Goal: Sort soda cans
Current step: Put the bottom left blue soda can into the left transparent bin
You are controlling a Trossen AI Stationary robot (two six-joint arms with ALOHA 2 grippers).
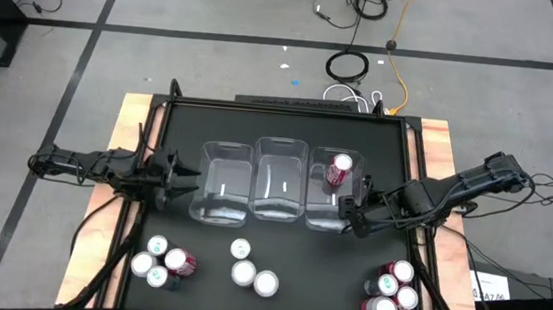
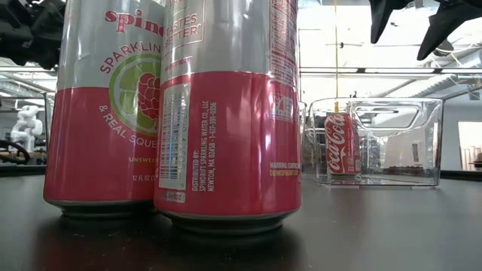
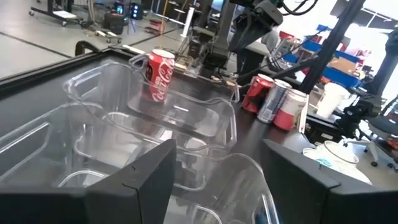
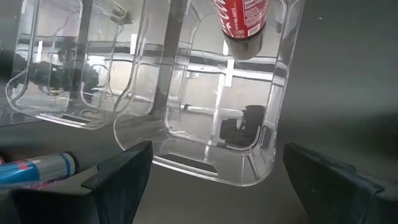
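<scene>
Both grippers hang with fingers apart: the left gripper (image 1: 192,176) beside the left bin (image 1: 224,181), the right gripper (image 1: 352,210) by the right bin (image 1: 317,215), which holds one upright Coca-Cola can (image 1: 337,170). Other cans (image 1: 251,269) stand on the black table (image 1: 273,305) nearby; one reads "sparkling".

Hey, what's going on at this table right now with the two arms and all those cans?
A two-armed robot is sorting soda cans into three clear bins. So far one red cola can stands in the right-hand bin; the other two look empty. The left gripper sits at the left bin's side and the right gripper, open and empty, is beside the right bin. The remaining cans wait in three clusters along the table's near edge.
</scene>
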